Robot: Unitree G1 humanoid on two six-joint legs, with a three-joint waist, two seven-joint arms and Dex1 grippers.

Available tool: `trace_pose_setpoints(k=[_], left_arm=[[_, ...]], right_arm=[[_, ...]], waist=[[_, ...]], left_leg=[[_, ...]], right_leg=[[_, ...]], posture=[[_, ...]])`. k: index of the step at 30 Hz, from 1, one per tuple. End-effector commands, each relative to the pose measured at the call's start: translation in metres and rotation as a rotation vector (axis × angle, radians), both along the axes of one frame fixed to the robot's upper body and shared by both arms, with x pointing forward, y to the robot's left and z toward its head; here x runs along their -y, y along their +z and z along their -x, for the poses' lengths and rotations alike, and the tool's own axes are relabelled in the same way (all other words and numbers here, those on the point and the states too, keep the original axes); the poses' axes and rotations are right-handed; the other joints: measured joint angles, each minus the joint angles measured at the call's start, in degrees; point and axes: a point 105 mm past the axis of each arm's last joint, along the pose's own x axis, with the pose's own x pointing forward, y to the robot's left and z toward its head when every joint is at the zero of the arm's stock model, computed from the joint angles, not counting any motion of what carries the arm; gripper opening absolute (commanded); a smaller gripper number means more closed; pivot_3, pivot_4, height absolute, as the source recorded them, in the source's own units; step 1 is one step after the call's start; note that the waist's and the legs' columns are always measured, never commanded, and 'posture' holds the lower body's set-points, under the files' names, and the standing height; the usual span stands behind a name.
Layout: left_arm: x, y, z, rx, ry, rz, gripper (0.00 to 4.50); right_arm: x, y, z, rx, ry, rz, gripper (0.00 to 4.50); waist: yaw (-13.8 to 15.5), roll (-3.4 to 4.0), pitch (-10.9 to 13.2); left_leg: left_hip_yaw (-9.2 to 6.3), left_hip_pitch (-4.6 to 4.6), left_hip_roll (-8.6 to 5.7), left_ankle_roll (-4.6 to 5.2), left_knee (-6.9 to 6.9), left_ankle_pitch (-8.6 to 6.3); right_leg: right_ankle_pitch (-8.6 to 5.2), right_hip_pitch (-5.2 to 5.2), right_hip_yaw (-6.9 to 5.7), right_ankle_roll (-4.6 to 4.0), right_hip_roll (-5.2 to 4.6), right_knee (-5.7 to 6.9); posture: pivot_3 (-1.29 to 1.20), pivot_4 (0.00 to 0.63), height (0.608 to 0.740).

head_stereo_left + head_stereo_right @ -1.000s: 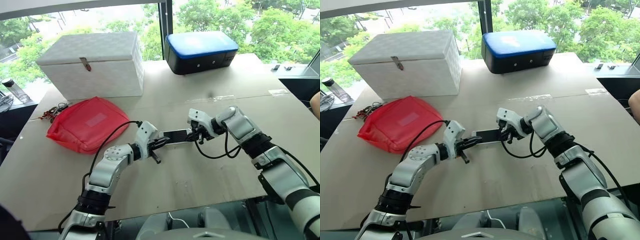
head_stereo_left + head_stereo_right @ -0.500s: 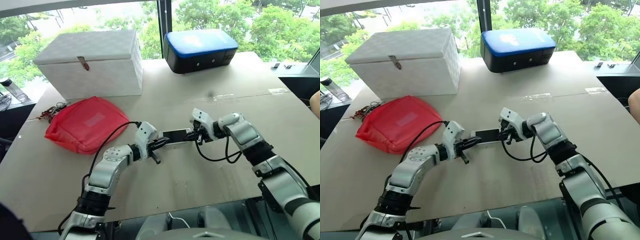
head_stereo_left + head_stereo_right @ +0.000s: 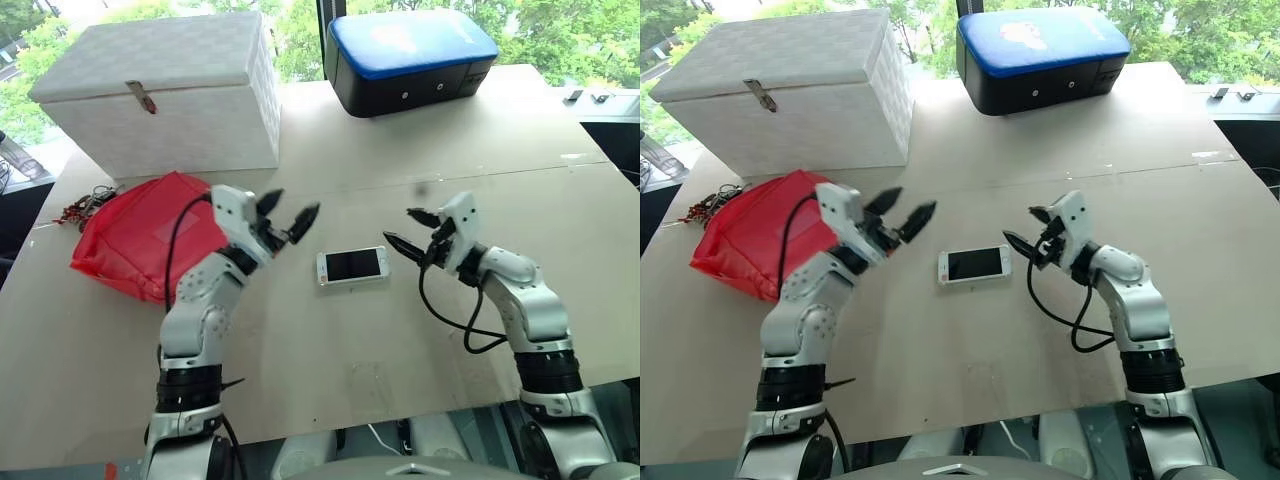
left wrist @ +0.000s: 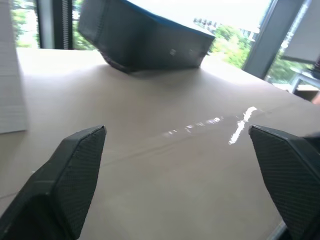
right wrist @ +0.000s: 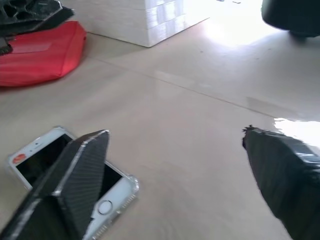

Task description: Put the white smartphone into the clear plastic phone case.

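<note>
The white smartphone point(image 3: 352, 265) lies flat on the table, screen up, between my two grippers. In the right wrist view a thin clear rim of the clear plastic phone case point(image 5: 129, 187) runs around the smartphone point(image 5: 42, 156), which sits inside it. My left gripper point(image 3: 288, 211) hangs open above the table to the phone's left, holding nothing. To the phone's right my right gripper point(image 3: 409, 230) is also open and empty, its fingers point(image 5: 75, 170) spread wide and apart from the phone.
A red pouch point(image 3: 130, 235) lies at the left with a bunch of keys point(image 3: 82, 205) beside it. A white box point(image 3: 160, 90) stands at the back left. A blue-topped black box point(image 3: 410, 55) stands at the back centre. The table's front edge point(image 3: 380, 415) is near.
Both grippers have opened and let go of the phone, which now lies on the table. The left gripper rose and drew left, the right one drew back to the right. The camera tilted down.
</note>
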Motion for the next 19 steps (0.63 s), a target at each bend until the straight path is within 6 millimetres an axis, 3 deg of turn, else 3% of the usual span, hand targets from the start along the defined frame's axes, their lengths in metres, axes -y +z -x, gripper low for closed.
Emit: trace_pose_setpoints(k=[1, 4, 8, 16, 19], left_arm=[[-0.017, 0.001, 0.000, -0.038, 0.055, 0.011, 4.50], [-0.021, -0.005, 0.009, -0.071, 0.047, -0.037, 4.50], [-0.018, -0.015, 0.045, -0.094, -0.076, -0.136, 4.50], [-0.020, -0.046, 0.118, -0.214, -0.218, -0.257, 4.50], [-0.021, -0.053, 0.135, -0.260, -0.233, -0.255, 4.50]], right_arm=[[0.022, 0.023, 0.014, 0.082, -0.019, 0.014, 4.45], [0.034, 0.022, 0.034, 0.059, 0.029, 0.046, 4.45], [0.051, 0.014, 0.071, -0.005, 0.116, 0.113, 4.45], [0.089, 0.004, 0.098, -0.042, 0.022, 0.192, 4.45], [0.098, -0.004, 0.103, -0.062, -0.009, 0.212, 4.45]], waist=[[-0.01, -0.06, 0.08], [0.03, -0.09, 0.16], [-0.15, -0.09, 0.22], [0.55, -0.13, 0.48], [0.74, -0.15, 0.49]], left_leg=[[0.00, 0.00, -0.01, 0.00, 0.00, 0.00], [-0.04, -0.02, -0.01, 0.00, 0.01, 0.00], [-0.01, -0.03, 0.01, 0.01, -0.05, 0.00], [0.05, 0.28, 0.03, 0.06, -0.01, -0.03], [0.07, 0.29, 0.05, 0.06, 0.01, -0.03]], right_leg=[[0.00, 0.00, 0.00, 0.00, -0.01, 0.00], [0.00, 0.00, -0.02, 0.00, -0.02, -0.01], [0.00, 0.00, 0.12, 0.00, -0.01, -0.09], [-0.01, 0.38, 0.17, 0.00, -0.04, -0.06], [-0.01, 0.38, 0.17, 0.00, -0.03, -0.03]], posture=[[0.00, 0.150, 0.740], [0.00, 0.150, 0.740], [0.00, 0.150, 0.740], [0.00, 0.150, 0.740], [0.00, 0.150, 0.740]])
